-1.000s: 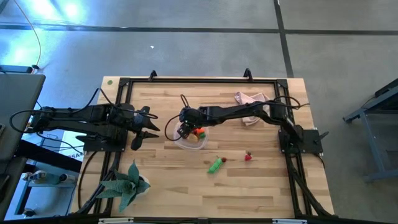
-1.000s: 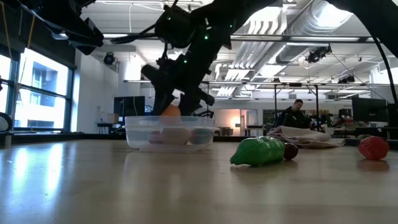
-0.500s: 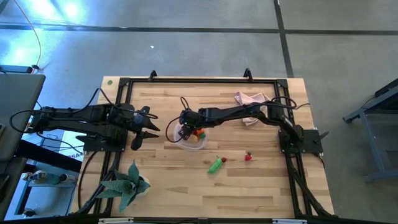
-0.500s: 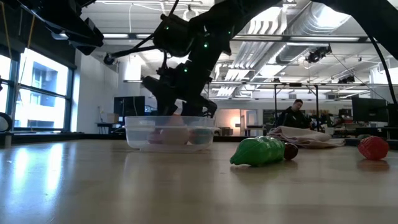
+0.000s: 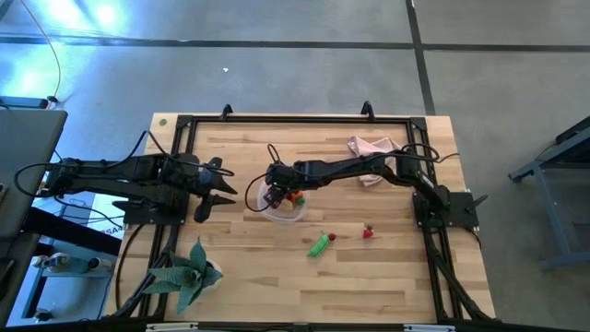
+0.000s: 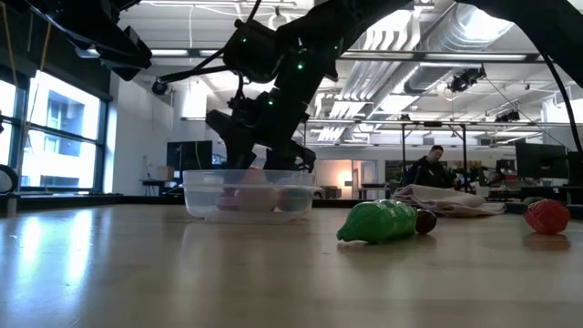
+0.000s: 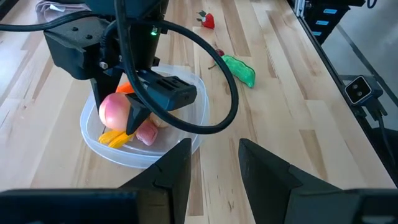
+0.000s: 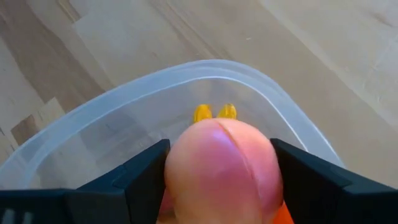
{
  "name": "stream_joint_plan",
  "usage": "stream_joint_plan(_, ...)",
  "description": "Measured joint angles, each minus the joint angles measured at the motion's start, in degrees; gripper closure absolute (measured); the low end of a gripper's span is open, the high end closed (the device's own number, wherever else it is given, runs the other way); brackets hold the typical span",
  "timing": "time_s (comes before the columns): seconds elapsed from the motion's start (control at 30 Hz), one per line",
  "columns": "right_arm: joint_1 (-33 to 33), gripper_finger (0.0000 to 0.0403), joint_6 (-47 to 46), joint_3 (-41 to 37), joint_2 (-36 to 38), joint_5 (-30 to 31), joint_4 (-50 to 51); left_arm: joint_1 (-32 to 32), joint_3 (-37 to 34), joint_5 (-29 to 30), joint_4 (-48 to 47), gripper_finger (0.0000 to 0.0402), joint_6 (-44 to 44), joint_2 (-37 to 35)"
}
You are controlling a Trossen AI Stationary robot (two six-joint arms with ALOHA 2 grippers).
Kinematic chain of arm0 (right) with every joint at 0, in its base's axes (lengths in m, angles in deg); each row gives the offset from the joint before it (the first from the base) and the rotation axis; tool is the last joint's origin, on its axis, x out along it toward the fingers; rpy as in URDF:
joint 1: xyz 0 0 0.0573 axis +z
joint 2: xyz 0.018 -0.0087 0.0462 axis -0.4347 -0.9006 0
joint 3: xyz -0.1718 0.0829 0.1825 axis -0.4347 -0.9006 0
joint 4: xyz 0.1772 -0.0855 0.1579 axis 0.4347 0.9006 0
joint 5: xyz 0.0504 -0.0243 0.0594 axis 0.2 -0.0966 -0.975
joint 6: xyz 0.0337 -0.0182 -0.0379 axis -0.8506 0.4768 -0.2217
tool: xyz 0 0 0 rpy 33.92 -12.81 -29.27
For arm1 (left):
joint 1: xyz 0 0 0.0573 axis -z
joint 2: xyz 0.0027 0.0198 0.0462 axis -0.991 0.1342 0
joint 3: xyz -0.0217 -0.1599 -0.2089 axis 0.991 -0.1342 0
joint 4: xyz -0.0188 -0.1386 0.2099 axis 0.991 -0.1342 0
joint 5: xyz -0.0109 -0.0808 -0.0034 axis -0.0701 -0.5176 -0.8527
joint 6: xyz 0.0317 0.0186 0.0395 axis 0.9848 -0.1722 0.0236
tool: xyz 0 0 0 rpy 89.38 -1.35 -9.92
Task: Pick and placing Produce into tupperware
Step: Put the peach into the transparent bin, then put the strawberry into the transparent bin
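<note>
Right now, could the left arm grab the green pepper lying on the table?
Probably not easily. The left gripper waits open at the table's left side, and the tupperware with the right gripper holding a peach over it sits between it and the green pepper.

An open-plan robotics lab: exposed ceiling ducts (image 6: 437, 41), monitors (image 6: 187, 155) on distant desks, a seated person (image 6: 426, 168), a framed wooden worktable (image 5: 277, 267) on concrete floor (image 5: 277, 74).

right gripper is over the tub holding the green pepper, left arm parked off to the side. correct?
Not the pepper. The left wrist view shows the right gripper shut on the peach-pink fruit over the tub; the green pepper lies on the table. The left arm is parked aside.
</note>
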Motion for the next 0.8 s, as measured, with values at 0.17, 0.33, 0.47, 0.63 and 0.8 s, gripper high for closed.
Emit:
stream_joint_plan(0.17,0.1,0.0113,0.0,0.0,0.0,0.6,-0.3,0.0,0.0,0.0,0.0,0.0279,0.0,0.0)
stream_joint_plan(0.33,0.3,0.0105,-0.2,0.0,0.0,0.8,-1.4,0.0,0.0,0.0,0.0,0.0279,0.0,0.0)
stream_joint_plan(0.47,1.3,0.0105,-3.1,0.0,1.3,3.3,-0.4,0.0,0.0,0.0,0.0,0.0279,0.0,0.0)
stream_joint_plan(0.63,4.2,0.0105,-13.5,0.0,5.4,8.9,5.3,0.0,0.0,0.0,0.1,0.0279,0.0,0.0)
stream_joint_plan(0.8,9.3,0.0105,-34.0,0.1,10.1,13.7,14.1,0.0,0.0,0.0,0.0,0.0279,0.0,0.0)
